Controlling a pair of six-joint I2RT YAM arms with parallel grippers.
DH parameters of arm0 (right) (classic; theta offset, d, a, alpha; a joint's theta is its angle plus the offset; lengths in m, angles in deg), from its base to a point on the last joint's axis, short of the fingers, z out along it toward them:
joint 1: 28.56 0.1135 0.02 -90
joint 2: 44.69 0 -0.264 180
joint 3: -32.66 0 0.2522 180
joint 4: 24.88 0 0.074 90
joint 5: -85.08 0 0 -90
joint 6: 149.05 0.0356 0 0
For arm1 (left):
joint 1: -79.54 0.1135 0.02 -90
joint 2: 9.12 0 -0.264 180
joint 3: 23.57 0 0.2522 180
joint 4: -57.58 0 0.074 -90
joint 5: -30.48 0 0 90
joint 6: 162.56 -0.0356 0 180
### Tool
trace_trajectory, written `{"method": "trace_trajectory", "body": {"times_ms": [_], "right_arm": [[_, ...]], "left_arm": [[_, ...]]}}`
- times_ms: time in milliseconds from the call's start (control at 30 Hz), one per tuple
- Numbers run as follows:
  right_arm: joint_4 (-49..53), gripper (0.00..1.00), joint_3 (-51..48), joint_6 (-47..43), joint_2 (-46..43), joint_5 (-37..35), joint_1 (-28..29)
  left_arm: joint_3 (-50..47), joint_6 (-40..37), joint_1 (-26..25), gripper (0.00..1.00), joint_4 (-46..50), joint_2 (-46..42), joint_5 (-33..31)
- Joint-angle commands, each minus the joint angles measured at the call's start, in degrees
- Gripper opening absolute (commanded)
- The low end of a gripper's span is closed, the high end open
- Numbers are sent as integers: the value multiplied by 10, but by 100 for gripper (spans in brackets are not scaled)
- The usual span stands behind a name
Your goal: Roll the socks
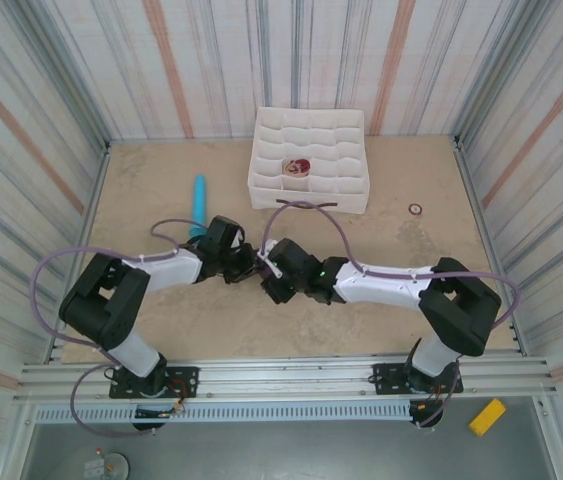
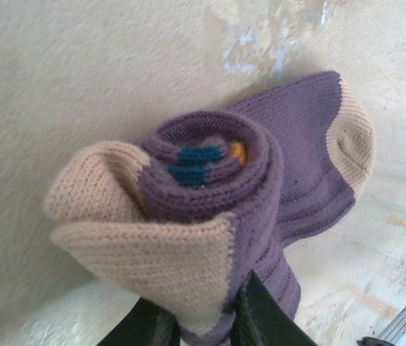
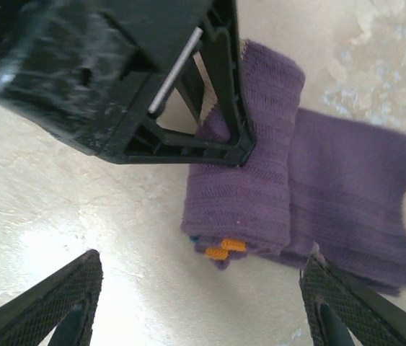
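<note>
**Q:** Status of the sock rolling?

**Op:** (a) Beige sock [image 1: 296,168]: a rolled bundle in a cell toward the near-left of the box [image 1: 311,200]. I count that one as done. (b) Purple sock [image 2: 217,180]: mid-table [image 1: 431,180], between the two arms, approx. half rolled. One end is a tight coil and the toe end lies flat beside it.

**Q:** Claws?

**Op:** L claw [image 2: 203,321] is closed on the purple sock, pinching the coil from its side. R claw [image 3: 201,263] has its jaws wide apart w/ nothing in them, and hangs just above the coil.

**Q:** What's left?

**Op:** My est.: I wind the flat end into the coil. Then, presumably, the roll goes into the box w/ the other one.
</note>
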Motion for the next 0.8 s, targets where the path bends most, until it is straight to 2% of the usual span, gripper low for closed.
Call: {"method": "trace_trajectory", "body": {"times_ms": [0,200,400,533,667,767], "right_arm": [[-11,75,22,-65,36,-119,29],[-40,73,35,-80,93,-153,56],[-22,66,66,-74,143,-175,57],[-29,58,64,-69,154,-167,55],[-35,58,50,-66,148,-166,52],[-69,62,12,-64,111,-134,52]], "left_arm": [[-38,17,3,9,36,-17,-22],[-71,40,3,9,7,-30,-10],[-74,42,3,9,7,-31,-6],[-75,42,4,9,7,-31,-7],[-74,39,9,9,9,-28,-1],[-72,37,17,8,5,-22,18]]}}
